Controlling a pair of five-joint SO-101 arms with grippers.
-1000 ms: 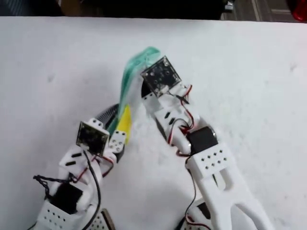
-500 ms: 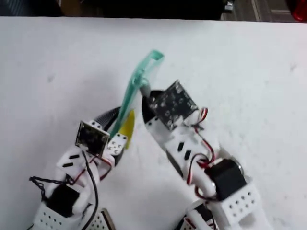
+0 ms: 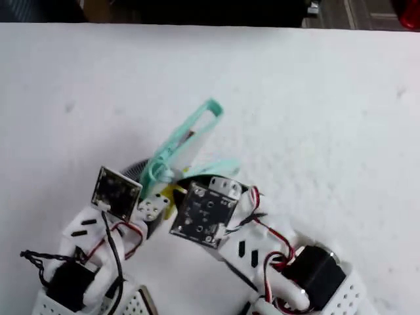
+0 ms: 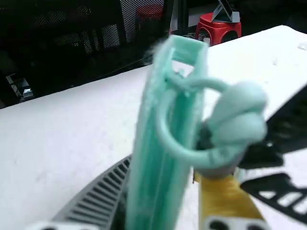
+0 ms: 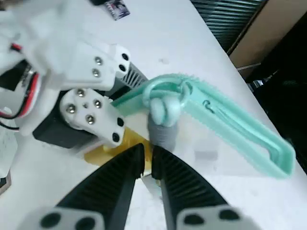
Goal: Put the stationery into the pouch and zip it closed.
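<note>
The teal pouch [image 3: 190, 134] stands on its edge on the white table [image 3: 315, 98], running from mid-table back toward the two arms. My left gripper [image 4: 158, 206] is shut on its near end, grey ribbed finger [image 4: 96, 203] on one side and yellow finger [image 4: 220, 196] on the other. The zip pull [image 5: 162, 115], a teal ring and ball with a grey tab, sits at that near end. My right gripper [image 5: 149, 160] has its black fingers shut on the grey tab, close beside the left gripper. What the pouch contains is hidden.
The right arm [image 3: 275, 256] crosses the lower middle and the left arm [image 3: 85, 262] the lower left. The table's back edge [image 3: 210, 25] runs along the top. Beyond the table stand a red stool [image 4: 218, 28] and a cardboard box [image 5: 268, 28].
My right gripper has drawn back from the pouch's far end to its near end with the zip pull. The pouch has swung and tipped to the right. The left arm shifted slightly back.
</note>
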